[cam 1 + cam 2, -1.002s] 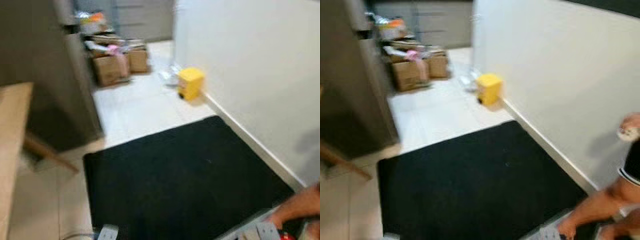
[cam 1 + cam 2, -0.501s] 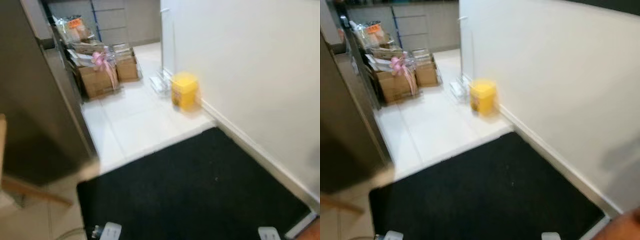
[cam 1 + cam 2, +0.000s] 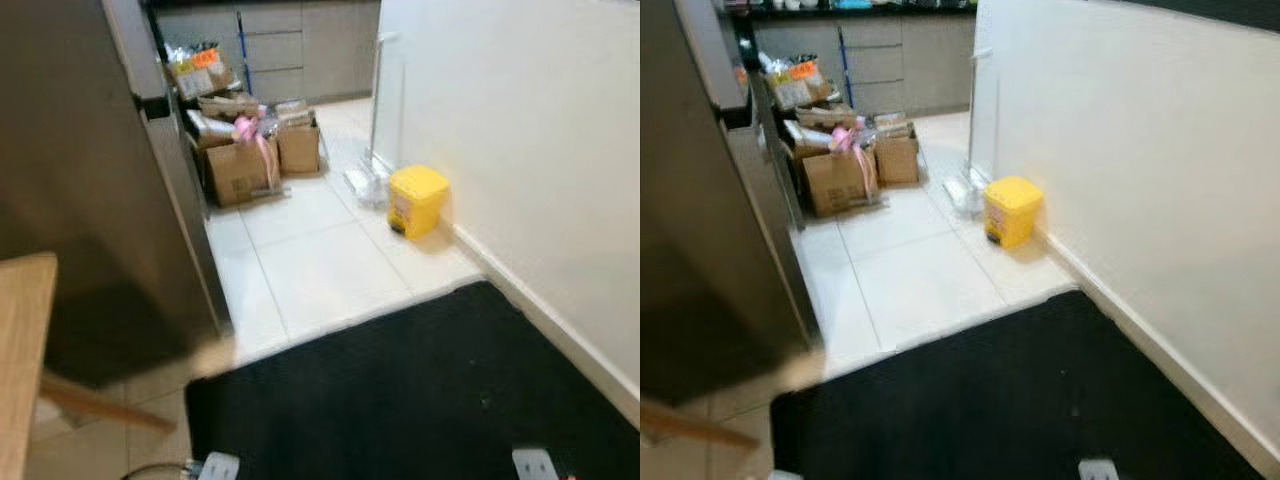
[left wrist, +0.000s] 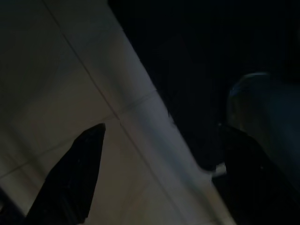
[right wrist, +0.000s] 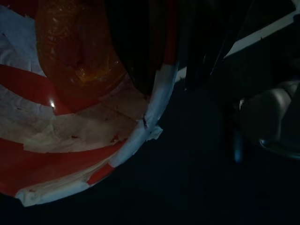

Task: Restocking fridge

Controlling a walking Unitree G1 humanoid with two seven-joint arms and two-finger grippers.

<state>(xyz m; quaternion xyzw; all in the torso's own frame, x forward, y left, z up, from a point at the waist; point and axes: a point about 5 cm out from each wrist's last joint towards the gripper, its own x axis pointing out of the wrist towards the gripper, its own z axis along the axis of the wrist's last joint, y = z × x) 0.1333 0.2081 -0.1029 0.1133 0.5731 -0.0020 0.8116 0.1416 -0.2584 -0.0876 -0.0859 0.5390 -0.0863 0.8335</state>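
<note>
A tall dark grey fridge front [image 3: 90, 190] rises at my left, its door edge beside the tiled aisle. In the right wrist view a red and white bowl [image 5: 70, 117] with an orange thing in it sits right at the camera. My right gripper [image 5: 171, 79] is shut on its edge, and one dark finger [image 5: 136, 51] lies across it. In the left wrist view my left gripper [image 4: 159, 131] hangs open over pale floor tiles and the edge of the black mat, with nothing between its fingers [image 4: 75, 173].
A black mat [image 3: 400, 390] lies at my feet. A white wall [image 3: 540, 150] runs along the right, with a yellow bin [image 3: 416, 199] at its base. Cardboard boxes [image 3: 245, 160] with packets crowd the far end. A wooden table edge [image 3: 20, 350] stands at the near left.
The camera has swung and moved on, so the fridge front and boxes sit nearer the middle. The person's arm at the lower right a second ago has left the picture.
</note>
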